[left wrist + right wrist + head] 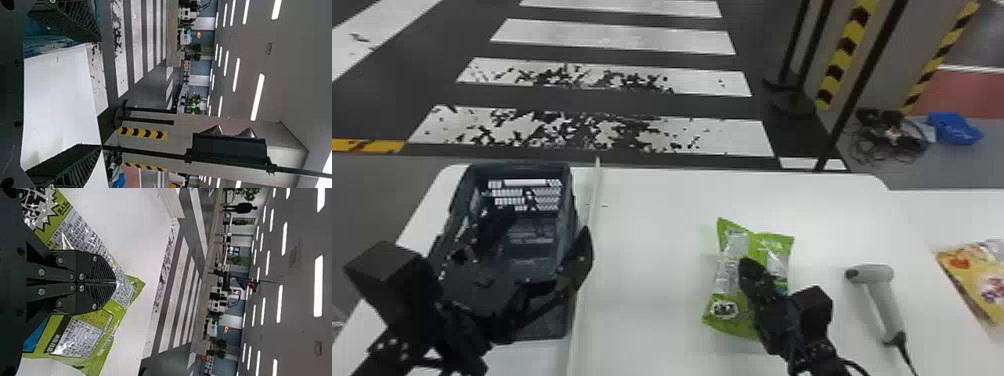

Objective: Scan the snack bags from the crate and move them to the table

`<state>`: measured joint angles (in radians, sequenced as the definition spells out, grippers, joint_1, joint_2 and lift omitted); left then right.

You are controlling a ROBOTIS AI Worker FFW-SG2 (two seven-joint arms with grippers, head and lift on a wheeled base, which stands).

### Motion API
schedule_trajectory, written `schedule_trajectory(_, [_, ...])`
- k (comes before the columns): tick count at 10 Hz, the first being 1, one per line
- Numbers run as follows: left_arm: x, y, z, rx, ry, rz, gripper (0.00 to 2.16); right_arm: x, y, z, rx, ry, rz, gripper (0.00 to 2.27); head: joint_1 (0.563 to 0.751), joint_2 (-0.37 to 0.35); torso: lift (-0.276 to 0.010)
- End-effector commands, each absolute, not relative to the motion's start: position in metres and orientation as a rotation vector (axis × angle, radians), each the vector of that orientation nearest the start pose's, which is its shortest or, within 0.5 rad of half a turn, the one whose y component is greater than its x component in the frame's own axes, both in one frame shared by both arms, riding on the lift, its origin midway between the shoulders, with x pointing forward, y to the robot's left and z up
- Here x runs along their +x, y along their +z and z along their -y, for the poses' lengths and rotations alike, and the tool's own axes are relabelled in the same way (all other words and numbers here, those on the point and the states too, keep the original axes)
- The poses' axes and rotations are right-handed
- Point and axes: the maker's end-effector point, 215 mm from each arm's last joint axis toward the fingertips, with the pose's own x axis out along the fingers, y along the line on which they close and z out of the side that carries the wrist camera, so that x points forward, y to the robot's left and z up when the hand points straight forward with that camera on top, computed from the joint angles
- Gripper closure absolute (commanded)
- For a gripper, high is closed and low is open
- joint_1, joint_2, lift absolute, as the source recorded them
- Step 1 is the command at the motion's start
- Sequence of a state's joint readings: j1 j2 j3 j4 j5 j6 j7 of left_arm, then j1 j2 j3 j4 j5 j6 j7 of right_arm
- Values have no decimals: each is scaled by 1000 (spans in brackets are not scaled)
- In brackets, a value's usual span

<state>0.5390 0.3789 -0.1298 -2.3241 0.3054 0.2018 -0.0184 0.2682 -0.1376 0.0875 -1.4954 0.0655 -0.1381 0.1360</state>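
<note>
Bag point(732, 245), green and silvery, is near the middle, right of centre in the head view, with one corner pointing toward the far edge. The right tool point(748, 265) comes in from the bottom edge and reaches over it, its tip against the bag's printed middle. In the right wrist view its two fingers are together, meeting along their ridged inner faces, with printed film spread out around them; I cannot tell whether any film is caught between.

The left tool point(548, 222) is over the crate point(571, 215) at the left of the head view, its fingers wide apart with nothing between them. The crate is dark grey, with slotted walls, standing on the bench's left part. A pale strip point(597, 195) runs just beside its right side.

Right of the green bag, well apart from the crate, the scanner point(884, 302) lies on the bench, its cord running off the bottom edge. A yellow snack bag point(974, 285) lies at the far right, cut off by the frame.
</note>
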Motion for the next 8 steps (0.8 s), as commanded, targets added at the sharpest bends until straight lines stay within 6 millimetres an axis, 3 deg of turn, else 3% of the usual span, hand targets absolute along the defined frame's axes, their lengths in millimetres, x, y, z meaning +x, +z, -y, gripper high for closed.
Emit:
schedule_trajectory(1, [415,-280,-144,-44,-378,-58,26,465,-509,191,-197,297,-250,2243,695,-62,-95])
schedule_trajectory(4, [414,-281,-143,-49,-383,-58,26,453,-526,196,-219,353,-288,2243,695,-58,-95])
schedule_trajectory(8, [412,-274,-144,-52,-382,-40,26,440,-523,225,-257,392,-276,2243,695,-84,-95])
